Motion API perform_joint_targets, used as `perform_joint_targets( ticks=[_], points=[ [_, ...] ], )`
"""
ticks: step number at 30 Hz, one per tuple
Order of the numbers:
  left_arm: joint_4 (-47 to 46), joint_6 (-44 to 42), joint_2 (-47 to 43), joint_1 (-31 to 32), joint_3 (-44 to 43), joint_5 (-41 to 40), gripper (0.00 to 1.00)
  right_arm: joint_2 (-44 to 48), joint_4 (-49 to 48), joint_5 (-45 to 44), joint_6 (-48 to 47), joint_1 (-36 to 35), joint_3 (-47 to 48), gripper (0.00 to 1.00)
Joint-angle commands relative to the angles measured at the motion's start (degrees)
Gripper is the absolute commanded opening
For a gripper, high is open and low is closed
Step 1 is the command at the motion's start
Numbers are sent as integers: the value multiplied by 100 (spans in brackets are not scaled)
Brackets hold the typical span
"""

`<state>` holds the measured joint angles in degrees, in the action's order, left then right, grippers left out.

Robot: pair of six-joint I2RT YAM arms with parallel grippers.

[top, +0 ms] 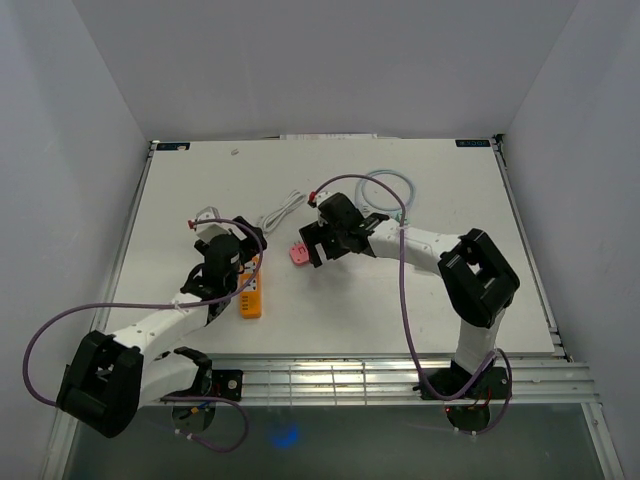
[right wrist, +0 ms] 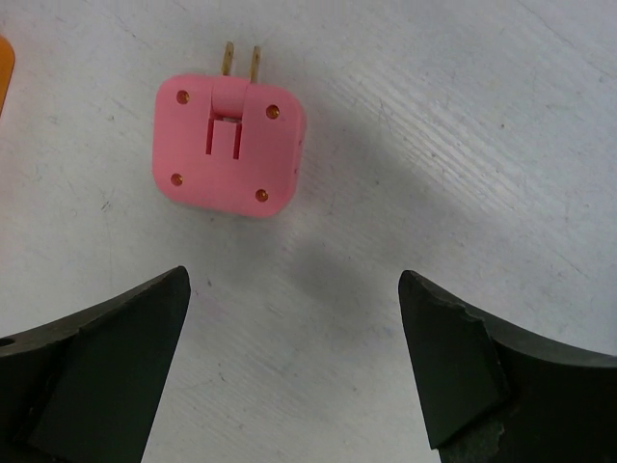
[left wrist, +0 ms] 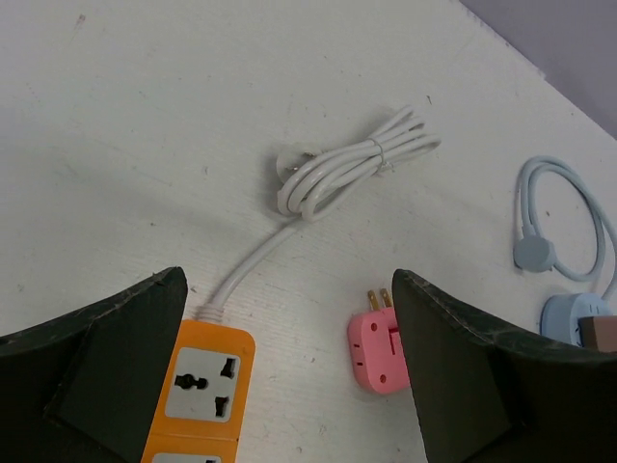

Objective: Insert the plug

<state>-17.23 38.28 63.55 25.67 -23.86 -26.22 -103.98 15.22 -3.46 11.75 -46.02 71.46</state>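
**Fingers (right wrist: 106,376) spread, plug loose on the table**

Your pink plug (right wrist: 228,145) lies flat on the table (right wrist: 463,116), prongs pointing away, just ahead of your right gripper (right wrist: 294,289), whose jaws are wide apart and empty. Your left gripper (left wrist: 289,289), equally spread, hovers over the orange power strip (left wrist: 202,395), near the plug.

Bare bench (top: 450,180) lay all round the plug (right wrist: 229,145). The right claw (right wrist: 294,280) hung just short of it, fingers spread wide, with only bench between them. A clear gap ran between the plug and the strip (left wrist: 202,386) on its left. The left claw (left wrist: 289,289), also spread, straddled the strip's far end from above. The coiled cord (left wrist: 347,169) lay beyond, well apart. The blue cable (left wrist: 569,222) sat off to the right.
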Motion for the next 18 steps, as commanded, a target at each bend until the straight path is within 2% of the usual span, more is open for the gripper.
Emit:
perform_joint_targets(
  ticks=[1, 10, 13, 18],
  points=[
    [423, 619, -395, -18, 12, -402, 98, -165, -800, -110, 38, -170, 201, 93],
    [423, 654, -554, -18, 57, -288, 98, -825, -1250, -778, 144, -521, 570, 94],
    [423, 619, -502, -18, 30, -244, 98, -1035, -1101, -1392, 213, -688, 842, 94],
    [423, 566, -536, -18, 21, -208, 98, -1256, -934, -1771, 556, -777, 1045, 94]
  ],
)
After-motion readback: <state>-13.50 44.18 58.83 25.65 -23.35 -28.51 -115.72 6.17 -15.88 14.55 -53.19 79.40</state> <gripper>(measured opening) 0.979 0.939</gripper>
